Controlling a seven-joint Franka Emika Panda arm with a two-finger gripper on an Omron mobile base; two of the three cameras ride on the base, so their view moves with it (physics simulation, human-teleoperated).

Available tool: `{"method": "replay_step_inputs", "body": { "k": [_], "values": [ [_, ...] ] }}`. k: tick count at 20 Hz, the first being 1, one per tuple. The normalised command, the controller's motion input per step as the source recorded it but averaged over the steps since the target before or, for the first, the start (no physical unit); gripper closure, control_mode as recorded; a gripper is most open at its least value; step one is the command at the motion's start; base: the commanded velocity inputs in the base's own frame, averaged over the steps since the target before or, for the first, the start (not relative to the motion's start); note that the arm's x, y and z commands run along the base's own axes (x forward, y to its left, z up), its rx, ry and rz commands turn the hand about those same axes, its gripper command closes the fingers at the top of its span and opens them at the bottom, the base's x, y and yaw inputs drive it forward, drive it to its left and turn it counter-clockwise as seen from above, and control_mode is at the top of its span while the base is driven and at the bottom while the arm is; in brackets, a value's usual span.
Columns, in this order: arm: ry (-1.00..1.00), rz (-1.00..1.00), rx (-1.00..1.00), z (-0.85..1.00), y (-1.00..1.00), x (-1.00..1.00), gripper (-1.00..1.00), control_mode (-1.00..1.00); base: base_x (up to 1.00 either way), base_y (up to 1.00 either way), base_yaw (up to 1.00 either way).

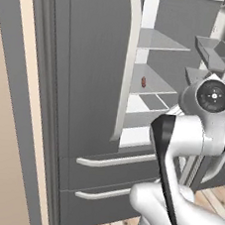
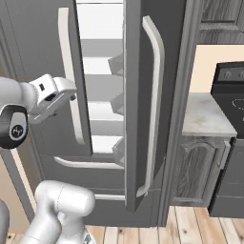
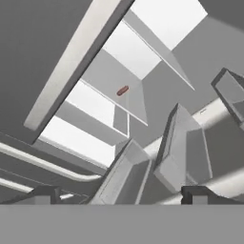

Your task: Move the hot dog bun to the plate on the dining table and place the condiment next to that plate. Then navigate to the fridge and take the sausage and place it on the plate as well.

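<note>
The fridge (image 1: 88, 81) stands right in front of me, dark grey with pale bar handles, and its right door (image 2: 138, 105) is swung open. Through the gap I see white shelves. On a middle shelf lies the sausage (image 1: 143, 81), small and reddish-brown, lying alone on the shelf (image 3: 122, 90) in the hand view. My gripper (image 3: 121, 196) is open, with its fingertips (image 3: 45, 195) far apart and nothing between them. It hangs outside the fridge in front of the gap, well short of the sausage. The hot dog bun, plate, condiment and dining table are out of view.
Door bins (image 3: 183, 152) on the open door jut into the space near the hand. The left door's handle (image 1: 126, 66) borders the gap. Two drawer handles (image 1: 113, 160) run below. To the right are a marbled worktop (image 2: 202, 114) over a cabinet and a black oven (image 2: 228, 95).
</note>
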Motion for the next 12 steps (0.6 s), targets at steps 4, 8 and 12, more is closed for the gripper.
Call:
{"method": "replay_step_inputs", "body": {
  "k": [4, 8, 12],
  "values": [
    [0.04, 0.00, -0.08, -0.44, -0.23, 0.96, -1.00, -1.00, 0.00, 0.00, 0.00],
    [0.06, -0.04, -0.11, -0.27, -0.43, 0.85, -1.00, -1.00, 0.00, 0.00, 0.00],
    [0.10, -0.04, -0.10, -0.18, -0.42, 0.71, -1.00, -1.00, 0.00, 0.00, 0.00]
  ]
}}
